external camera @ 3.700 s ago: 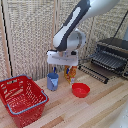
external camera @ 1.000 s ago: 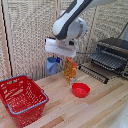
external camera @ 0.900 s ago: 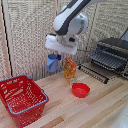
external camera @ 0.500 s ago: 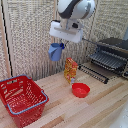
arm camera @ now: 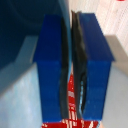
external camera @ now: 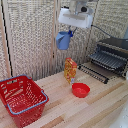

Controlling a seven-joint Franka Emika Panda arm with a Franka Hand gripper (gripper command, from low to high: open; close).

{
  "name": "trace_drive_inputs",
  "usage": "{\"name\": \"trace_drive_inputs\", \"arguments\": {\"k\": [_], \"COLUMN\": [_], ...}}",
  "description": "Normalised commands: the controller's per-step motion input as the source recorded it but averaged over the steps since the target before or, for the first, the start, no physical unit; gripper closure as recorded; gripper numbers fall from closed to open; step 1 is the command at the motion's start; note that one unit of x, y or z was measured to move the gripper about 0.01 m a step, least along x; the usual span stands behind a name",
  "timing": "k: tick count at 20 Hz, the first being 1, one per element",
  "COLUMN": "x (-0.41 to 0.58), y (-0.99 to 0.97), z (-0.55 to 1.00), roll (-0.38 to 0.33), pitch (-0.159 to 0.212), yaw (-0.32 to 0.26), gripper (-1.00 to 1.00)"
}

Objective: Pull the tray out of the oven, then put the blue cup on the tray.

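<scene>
My gripper (external camera: pixel 69 33) hangs high above the table, shut on the rim of the light-blue cup (external camera: pixel 63 39), which dangles in the air to the exterior view's left of the oven. The black and silver oven (external camera: pixel 114 48) stands at the exterior view's right with its barred door (external camera: pixel 94 73) dropped open. The dark wire tray (external camera: pixel 107 60) sticks out of the oven's mouth over the door. In the wrist view the blue fingers (arm camera: pixel 50 55) are pressed close together, with the cup's pale wall (arm camera: pixel 20 95) beside them.
A red bowl (external camera: pixel 80 90) sits on the wooden table in front of the oven door. An orange packet (external camera: pixel 70 70) stands upright below the cup. A red basket (external camera: pixel 22 99) fills the exterior view's lower left. A wicker screen forms the back.
The gripper has risen from near the table and shifted toward the oven, carrying the blue cup up with it. Bowl, packet and basket have stayed put.
</scene>
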Motion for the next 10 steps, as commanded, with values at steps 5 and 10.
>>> {"name": "trace_drive_inputs", "arguments": {"k": [5,10], "x": [-0.015,-0.078], "y": [-0.97,-1.0], "z": [0.36,0.27], "roll": [0.058,0.052], "pitch": [0.042,0.062], "yaw": [-0.043,-0.039], "gripper": [1.0,1.0]}}
